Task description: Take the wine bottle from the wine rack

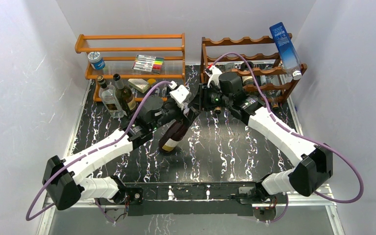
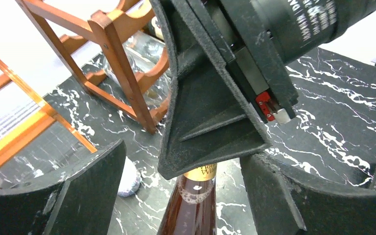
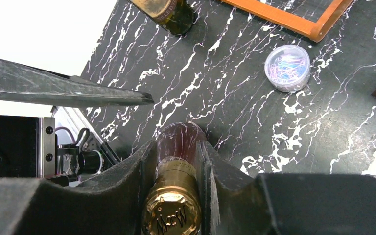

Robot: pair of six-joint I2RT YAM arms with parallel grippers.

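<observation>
Although the dark reddish-brown wine rack (image 1: 245, 40) with its wavy scalloped rails fills the upper right of the overhead view, the wine bottle (image 1: 174, 134) is not in it. The bottle is at frame centre, tilted over the black white-veined marble table (image 1: 225, 147), and whether its base touches the top cannot be told. It has reddish-brown glass, a cream label low on the body and a gold foil capsule.

The right gripper (image 3: 175, 149) is clamped on the bottle's neck around the foil. The left gripper (image 2: 182, 152) straddles the shoulder with its fingers (image 2: 54, 196) spread wide, and a gap shows on either side of the glass. The two wrists crowd together above the bottle.

Clear glass bottles (image 2: 149, 51) lie in the rack's lower cradles. A lighter orange shelf with straight rails (image 1: 129, 49) stands at upper left. A blue carton (image 1: 285, 44) leans on the rack's top right corner. A clear liquor bottle (image 1: 111, 98) and a dark bottle (image 1: 126, 95) stand upright just in front of the shelf, near the left arm. A marker set (image 1: 148, 63) lies on the shelf. A small round tub of coloured clips (image 3: 288, 67) sits on the marble at upper right of the right wrist view.
</observation>
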